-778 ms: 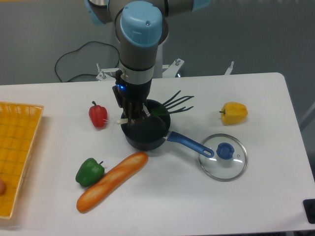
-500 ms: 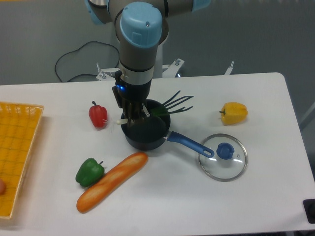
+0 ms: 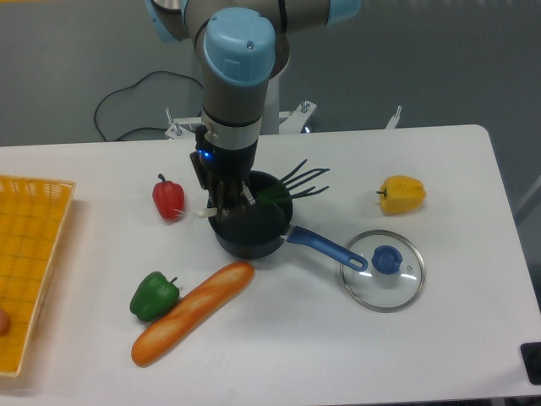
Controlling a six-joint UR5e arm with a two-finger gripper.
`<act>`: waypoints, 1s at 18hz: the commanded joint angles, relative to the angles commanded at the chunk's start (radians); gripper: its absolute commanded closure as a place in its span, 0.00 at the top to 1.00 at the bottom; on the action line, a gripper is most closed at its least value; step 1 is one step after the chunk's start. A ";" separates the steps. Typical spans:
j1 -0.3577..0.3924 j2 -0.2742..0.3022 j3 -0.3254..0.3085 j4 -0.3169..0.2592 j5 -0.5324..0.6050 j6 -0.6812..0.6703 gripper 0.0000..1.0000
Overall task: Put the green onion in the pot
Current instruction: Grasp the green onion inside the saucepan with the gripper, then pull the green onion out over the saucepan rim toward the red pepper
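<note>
The dark pot [image 3: 254, 233] with its blue handle [image 3: 325, 247] stands mid-table. In the air above it hangs the green onion [image 3: 275, 193]: its white tip [image 3: 204, 212] pokes out past the left rim and its dark leaves [image 3: 308, 180] splay beyond the far right rim. My gripper [image 3: 226, 201] hangs straight down over the pot's left side, shut on the onion's pale stem. The fingers hide the middle of the stalk.
A red pepper [image 3: 168, 198] sits just left of the pot. A green pepper [image 3: 154, 295] and a baguette [image 3: 193, 311] lie in front. The glass lid [image 3: 383, 270] is at the handle's end, a yellow pepper [image 3: 401, 194] at right, a yellow basket [image 3: 30, 262] far left.
My gripper has shifted slightly left with the green onion, so the white tip sticks out further past the pot's left rim and the leaves have drawn in a little.
</note>
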 joint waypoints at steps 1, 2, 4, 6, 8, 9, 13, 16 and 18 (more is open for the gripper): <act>-0.002 0.000 -0.003 0.002 0.002 -0.005 0.00; -0.003 0.000 -0.008 0.002 0.002 -0.008 0.00; -0.005 0.000 -0.009 0.003 0.002 -0.028 0.00; -0.006 0.000 -0.009 0.003 0.000 -0.031 0.00; -0.025 -0.003 -0.009 0.003 0.002 -0.035 0.00; -0.026 -0.008 -0.009 0.003 0.002 -0.046 0.00; -0.058 -0.020 -0.008 0.037 0.002 -0.087 0.00; -0.063 -0.028 -0.006 0.052 0.002 -0.101 0.00; -0.074 -0.031 -0.006 0.063 0.002 -0.104 0.00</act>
